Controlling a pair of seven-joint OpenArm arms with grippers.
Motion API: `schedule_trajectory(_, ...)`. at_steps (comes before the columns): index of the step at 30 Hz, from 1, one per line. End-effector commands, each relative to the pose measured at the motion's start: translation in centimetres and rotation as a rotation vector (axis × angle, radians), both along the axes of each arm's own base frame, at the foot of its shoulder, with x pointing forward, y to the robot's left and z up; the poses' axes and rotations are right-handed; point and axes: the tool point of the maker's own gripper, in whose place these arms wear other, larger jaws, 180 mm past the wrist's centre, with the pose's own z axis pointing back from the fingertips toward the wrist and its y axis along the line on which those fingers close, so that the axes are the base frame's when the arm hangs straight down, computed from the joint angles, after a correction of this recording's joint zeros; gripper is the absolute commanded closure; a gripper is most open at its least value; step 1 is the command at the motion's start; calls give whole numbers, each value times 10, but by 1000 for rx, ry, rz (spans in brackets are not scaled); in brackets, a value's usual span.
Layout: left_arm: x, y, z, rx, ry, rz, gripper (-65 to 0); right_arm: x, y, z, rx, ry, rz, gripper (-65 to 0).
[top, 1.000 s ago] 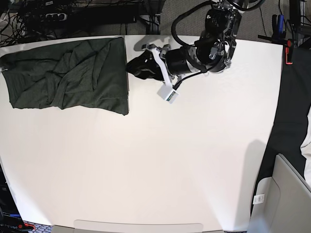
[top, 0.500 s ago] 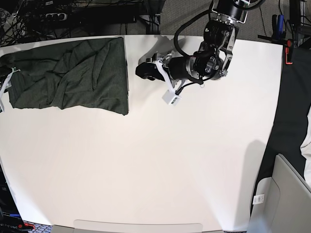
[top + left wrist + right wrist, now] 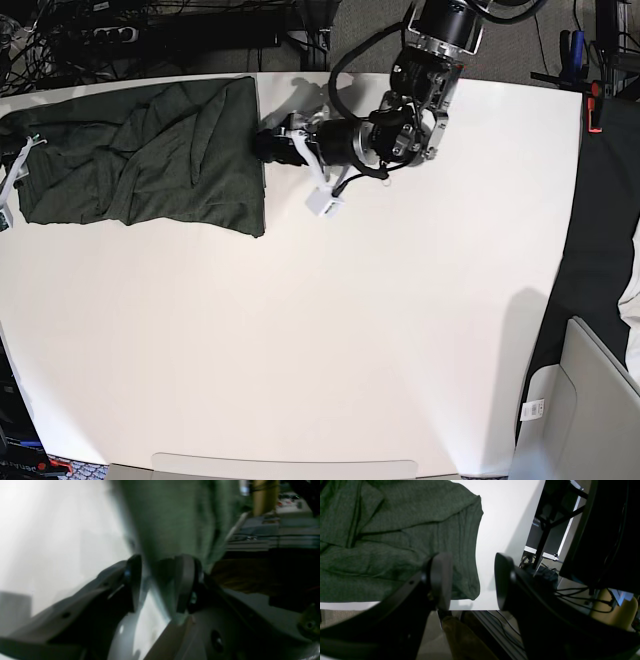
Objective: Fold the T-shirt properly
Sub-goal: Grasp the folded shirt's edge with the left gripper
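Right now I am lying low over the white table (image 3: pixel 330 330) with my left arm, my left gripper (image 3: pixel 262 146) pointing at the right-hand edge of the T-shirt (image 3: pixel 140 160) as the base view shows it. The shirt is lying crumpled in the far left corner of the table, a dark olive-green heap with folds running across it and one straight edge facing my left arm. In the left wrist view, which is blurred, my two fingers (image 3: pixel 183 582) are standing apart with a clear gap between them, and the green cloth (image 3: pixel 172 517) is filling the space just ahead of their tips. I cannot tell whether the tips are touching the fabric yet; nothing is pinched between them.

My right gripper (image 3: pixel 470 580) is sitting at the other end of the shirt, at the table's left edge in the base view, where only a little of its white frame (image 3: pixel 12 178) is showing. Its jaws are spread wide too, one dark pad (image 3: pixel 440 580) hanging over the cloth (image 3: pixel 395 542) and the other over bare table and the edge beyond. A rounded corner of the shirt is lying just beside that first pad, and nothing is gripped.
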Motion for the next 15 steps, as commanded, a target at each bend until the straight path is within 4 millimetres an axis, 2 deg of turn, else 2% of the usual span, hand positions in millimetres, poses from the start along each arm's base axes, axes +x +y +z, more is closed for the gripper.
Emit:
schedule_trajectory(1, 3, -5, 10, -22, -32, -19, -216, 5, -4, 14, -28, -34, 5, -250)
schedule_trajectory(10, -2, -31, 22, -21, -86, -130, -216, 6, -6, 16, -33, -34, 7, -250)
schedule_trajectory(15, -3, -38, 15, -1, -74, -166, -216, 6, -6, 16, -33, -34, 7, -250)
